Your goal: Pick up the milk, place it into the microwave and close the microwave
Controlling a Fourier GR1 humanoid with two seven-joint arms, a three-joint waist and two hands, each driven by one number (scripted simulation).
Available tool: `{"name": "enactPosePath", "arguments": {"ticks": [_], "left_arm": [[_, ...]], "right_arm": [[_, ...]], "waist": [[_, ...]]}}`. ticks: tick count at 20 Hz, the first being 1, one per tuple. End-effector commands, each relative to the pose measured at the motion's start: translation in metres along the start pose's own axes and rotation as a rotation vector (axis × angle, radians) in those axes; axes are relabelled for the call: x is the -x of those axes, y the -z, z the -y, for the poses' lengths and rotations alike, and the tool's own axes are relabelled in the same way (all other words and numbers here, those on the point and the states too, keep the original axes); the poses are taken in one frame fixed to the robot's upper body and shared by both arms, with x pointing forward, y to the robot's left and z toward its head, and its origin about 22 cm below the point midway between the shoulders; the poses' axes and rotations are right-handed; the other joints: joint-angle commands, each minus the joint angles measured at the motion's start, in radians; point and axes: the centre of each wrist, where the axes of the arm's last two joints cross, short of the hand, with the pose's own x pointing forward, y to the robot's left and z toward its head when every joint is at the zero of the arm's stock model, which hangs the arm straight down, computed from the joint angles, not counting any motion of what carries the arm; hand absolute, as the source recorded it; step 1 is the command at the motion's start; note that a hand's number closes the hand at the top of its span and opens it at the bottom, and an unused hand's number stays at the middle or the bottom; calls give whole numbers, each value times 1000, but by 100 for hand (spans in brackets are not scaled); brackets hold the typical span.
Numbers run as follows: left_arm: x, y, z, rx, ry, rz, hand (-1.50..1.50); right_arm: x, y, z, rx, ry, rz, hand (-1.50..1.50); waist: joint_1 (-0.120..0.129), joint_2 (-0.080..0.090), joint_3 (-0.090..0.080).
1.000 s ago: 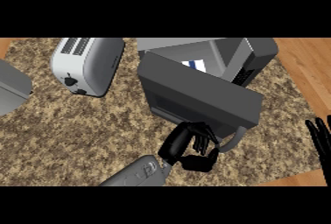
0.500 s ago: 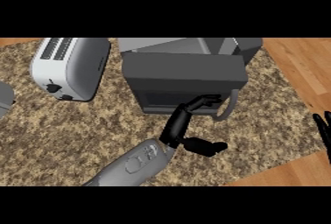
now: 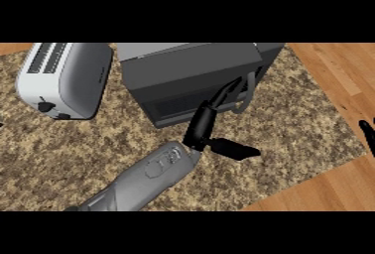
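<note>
Speckled stone counter (image 3: 66,163), with wood floor (image 3: 330,74) beyond its right edge. Head view, the only one we have.

Toaster (image 3: 62,79) at upper left, well apart from the action. Microwave (image 3: 190,74) at top centre, dark door face toward us, its handle (image 3: 249,94) at the door's right side.

Milk: we see none, neither on the counter nor in either hand. We judge it is inside the microwave, behind the door; nothing here confirms that.

Door: it is nearly shut but still slightly ajar, its right end standing out from the body. It is not yet latched. Pick and place look done, and the closing looks near its end. Still left: a last push, then drawing the hand off.

Left hand (image 3: 203,126): the forearm comes in from the lower left. The fingers (image 3: 219,99) are stretched straight and laid against the door beside the handle. The thumb (image 3: 234,149) is splayed to the right over the counter. A spread hand holding nothing, in a pushing pose.

Right hand (image 3: 366,135): only finger slivers at the right edge, pointing up, straight as far as they show. It is empty and resting.
</note>
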Motion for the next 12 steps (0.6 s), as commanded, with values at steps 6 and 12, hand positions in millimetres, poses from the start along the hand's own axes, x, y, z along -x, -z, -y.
{"name": "enactPosePath", "arguments": {"ticks": [6,12], "left_arm": [[-12,29,-6,-50,0,39,-150],[-9,31,-8,-79,16,37,-150]], "right_arm": [[-5,19,4,-48,42,25,-150],[-14,30,9,-82,40,29,-150]], "waist": [[-34,15,3],[-61,21,2]]}}
